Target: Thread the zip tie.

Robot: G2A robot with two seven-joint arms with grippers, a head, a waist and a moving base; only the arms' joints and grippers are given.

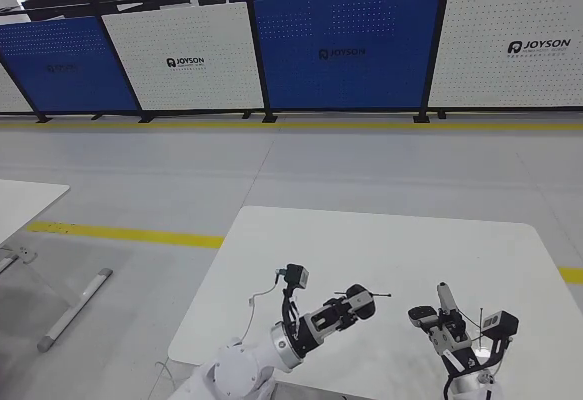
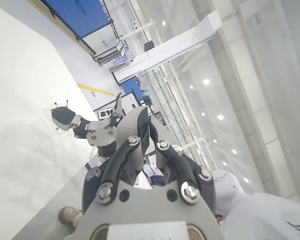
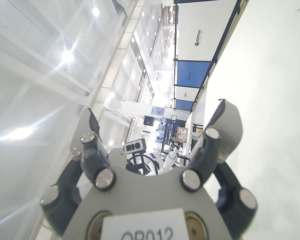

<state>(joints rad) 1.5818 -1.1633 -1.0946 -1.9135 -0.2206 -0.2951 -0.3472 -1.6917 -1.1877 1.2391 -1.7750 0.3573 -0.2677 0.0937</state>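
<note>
Both arms hover over the near edge of the white table (image 1: 391,250). My left gripper (image 1: 364,298) is shut, its black pads (image 2: 143,128) pressed together with a thin black zip tie held between them; it points sideways toward the other arm. My right gripper (image 1: 431,308) stands open a little to the right of it, fingers spread wide (image 3: 156,109) and nothing between them. In the left wrist view the right gripper (image 2: 116,109) sits farther off above the table top (image 2: 20,101), with thin marker pins around one finger pad.
The table's near edge lies just below both arms, and its surface stretches bare toward the far side. A second white table (image 1: 11,205) stands off to the left across the floor. Blue and white fence panels (image 1: 341,55) close off the back.
</note>
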